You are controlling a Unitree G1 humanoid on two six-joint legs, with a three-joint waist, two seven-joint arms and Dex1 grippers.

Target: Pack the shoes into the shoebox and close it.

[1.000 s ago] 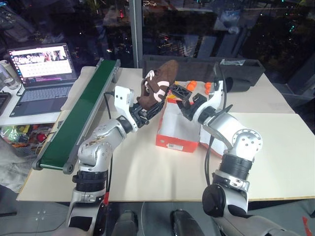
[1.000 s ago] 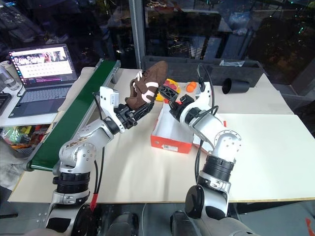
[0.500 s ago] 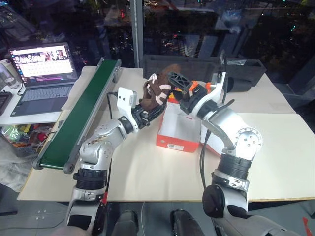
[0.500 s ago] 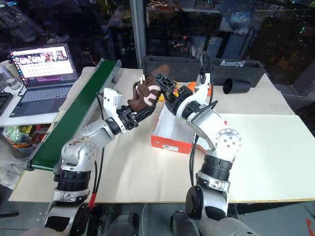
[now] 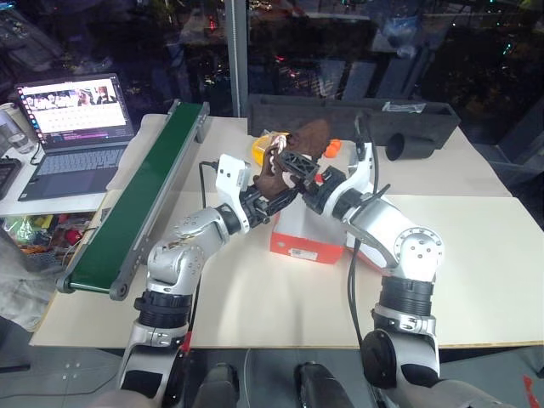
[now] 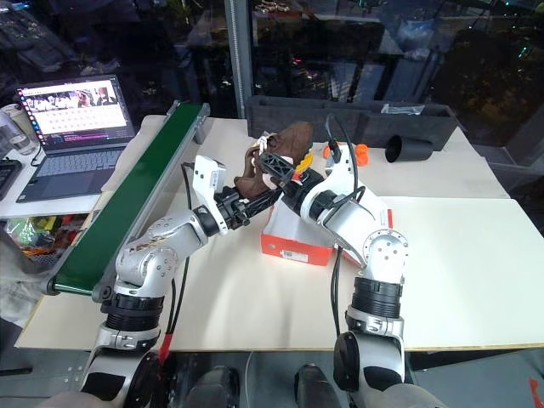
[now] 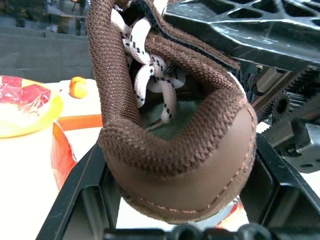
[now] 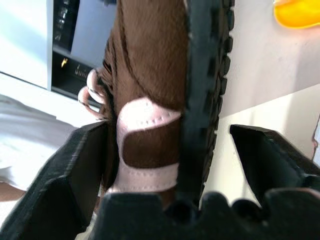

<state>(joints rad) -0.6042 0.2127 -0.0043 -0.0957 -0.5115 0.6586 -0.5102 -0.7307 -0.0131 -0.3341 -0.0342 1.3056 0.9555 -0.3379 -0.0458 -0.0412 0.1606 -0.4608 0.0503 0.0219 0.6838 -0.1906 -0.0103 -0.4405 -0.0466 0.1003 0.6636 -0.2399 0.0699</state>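
One brown shoe [image 5: 304, 141] with pale laces hangs in the air over the back left corner of the red-orange shoebox [image 5: 306, 248]. My left gripper [image 5: 277, 192] is shut on its heel; the left wrist view has the heel [image 7: 175, 150] wedged between both fingers. From the other side my right gripper [image 5: 297, 167] straddles the shoe's middle, open. In the right wrist view one finger [image 8: 82, 165] lies against the shoe's upper [image 8: 150, 100], while a gap remains between the sole and the other finger. The box stands open with its white inside showing.
A long green conveyor [image 5: 136, 195] runs along the table's left side, with a laptop [image 5: 72, 127] beyond it. A dark grey tray [image 5: 357, 115] and a black cylinder [image 5: 404, 146] stand at the back. A yellow bowl [image 5: 259, 149] and orange pieces [image 5: 333, 146] lie behind the box.
My right gripper has swung in from the right, and its fingers now straddle the shoe and have narrowed. The shoe has sunk and tilted a little in my left gripper.
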